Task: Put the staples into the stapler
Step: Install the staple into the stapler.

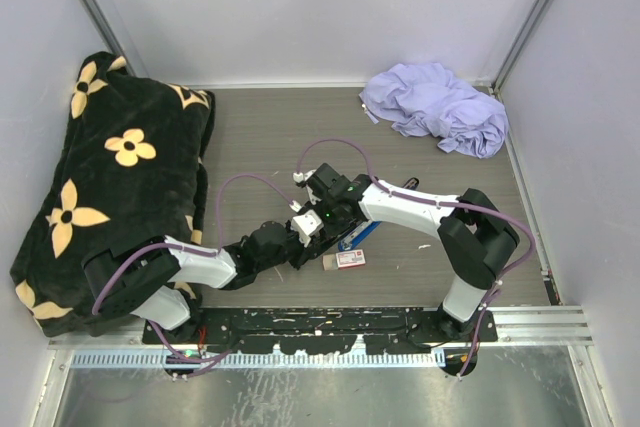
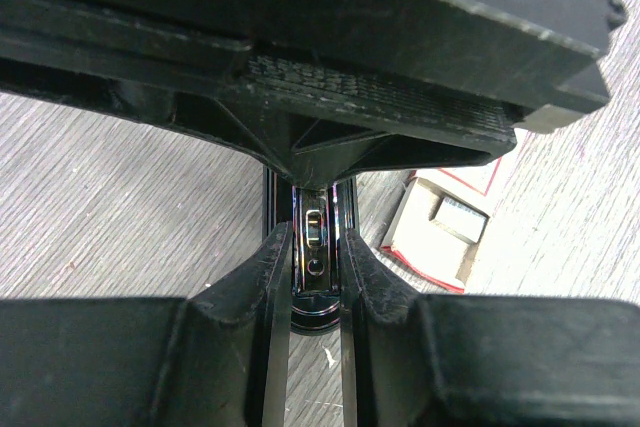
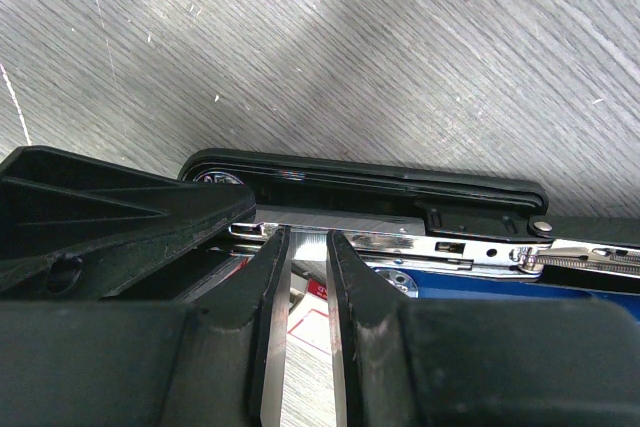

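The stapler point(image 1: 357, 237), blue and black, lies open on the table centre. In the right wrist view its black lid point(image 3: 380, 182) is swung up behind the chrome rail point(image 3: 450, 244). My left gripper point(image 1: 298, 247) is shut on the stapler's chrome end point(image 2: 315, 247). My right gripper point(image 1: 322, 231) is shut on a silvery staple strip point(image 3: 308, 245), held at the front of the rail. The staples box point(image 1: 350, 259), white with red label, lies just in front of the stapler. It is open in the left wrist view point(image 2: 440, 232) and shows under my right fingers point(image 3: 312, 322).
A black blanket with yellow flowers point(image 1: 110, 177) fills the left side. A crumpled purple cloth point(image 1: 440, 107) lies at the back right. Grey walls close in the table on three sides.
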Controlling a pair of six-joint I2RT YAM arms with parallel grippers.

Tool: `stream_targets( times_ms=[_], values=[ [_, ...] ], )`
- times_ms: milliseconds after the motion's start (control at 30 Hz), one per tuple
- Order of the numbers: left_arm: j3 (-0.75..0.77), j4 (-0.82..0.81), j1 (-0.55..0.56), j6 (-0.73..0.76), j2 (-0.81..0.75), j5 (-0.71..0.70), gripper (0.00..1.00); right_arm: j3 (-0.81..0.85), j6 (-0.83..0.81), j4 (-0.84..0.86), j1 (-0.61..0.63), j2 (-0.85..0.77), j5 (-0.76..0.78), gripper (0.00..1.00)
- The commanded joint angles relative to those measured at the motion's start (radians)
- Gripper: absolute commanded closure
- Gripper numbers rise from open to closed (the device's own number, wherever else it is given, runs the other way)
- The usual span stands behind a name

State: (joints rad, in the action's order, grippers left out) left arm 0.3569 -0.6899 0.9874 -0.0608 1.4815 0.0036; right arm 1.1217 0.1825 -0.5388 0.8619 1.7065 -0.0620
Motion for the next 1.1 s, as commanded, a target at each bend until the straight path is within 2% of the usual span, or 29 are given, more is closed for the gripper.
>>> stream_targets(
  times_ms=[0, 300, 467, 567, 733, 833, 1067],
  values=[
    [0.024, -0.008, 0.010, 0.013, -0.013, 0.015, 0.89, -0.014, -0.009, 0.004, 0.007, 0.025, -0.008, 0.78],
    [0.025, -0.008, 0.010, 0.012, -0.008, 0.015, 0.89, -0.023, -0.004, 0.007, 0.015, 0.034, 0.005, 0.75],
    [0.025, -0.007, 0.010, 0.012, -0.010, 0.015, 0.89, -0.011, -0.003, 0.001, 0.016, 0.023, 0.026, 0.67],
    [0.024, -0.007, 0.009, 0.012, -0.010, 0.016, 0.88, -0.002, 0.000, -0.001, 0.016, 0.003, 0.044, 0.59],
    [0.023, -0.007, 0.010, 0.010, -0.013, 0.018, 0.85, 0.016, 0.018, -0.006, 0.015, -0.031, 0.076, 0.58],
    [0.010, -0.022, 0.009, 0.006, -0.026, 0.009, 0.79, 0.027, 0.031, -0.002, 0.013, -0.061, 0.085, 0.57],
    [-0.031, -0.066, 0.009, 0.000, -0.076, -0.012, 0.50, 0.037, 0.062, 0.000, -0.017, -0.156, 0.146, 0.50]
  ],
)
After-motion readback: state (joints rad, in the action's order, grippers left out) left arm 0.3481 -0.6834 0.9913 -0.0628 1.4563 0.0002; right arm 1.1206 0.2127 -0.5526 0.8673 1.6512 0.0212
